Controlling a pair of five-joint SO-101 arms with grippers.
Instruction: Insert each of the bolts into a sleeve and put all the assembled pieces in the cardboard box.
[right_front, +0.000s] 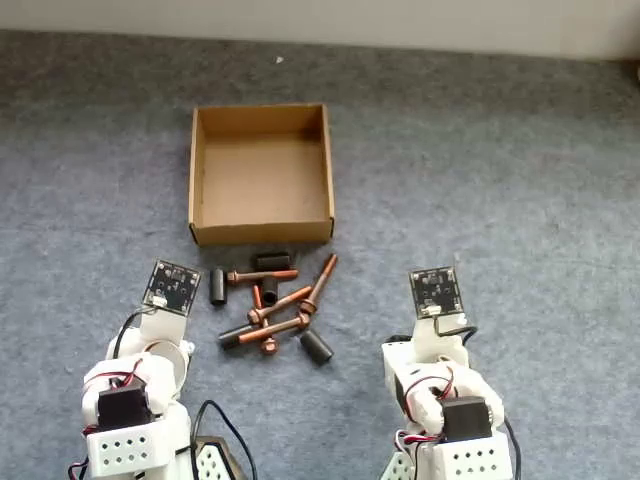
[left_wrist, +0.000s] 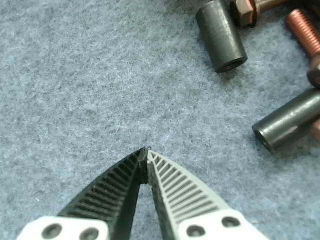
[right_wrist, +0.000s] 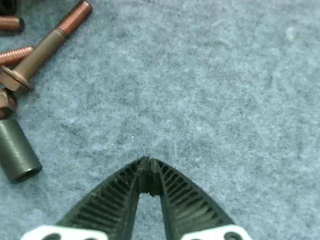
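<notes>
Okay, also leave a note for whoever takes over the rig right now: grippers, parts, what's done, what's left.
Left gripper: shut, empty, over the carpet beside the parts.
Right gripper: shut, empty, on the other side of them.
Bolts and sleeves: loose heap between the arms, just in front of the cardboard box.
Done: nothing is in the box.
Left: put each bolt in a sleeve, then box them all.

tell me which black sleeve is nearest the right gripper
The lone sleeve at the pile's near right corner; the others lie farther left or toward the cardboard box.
</notes>
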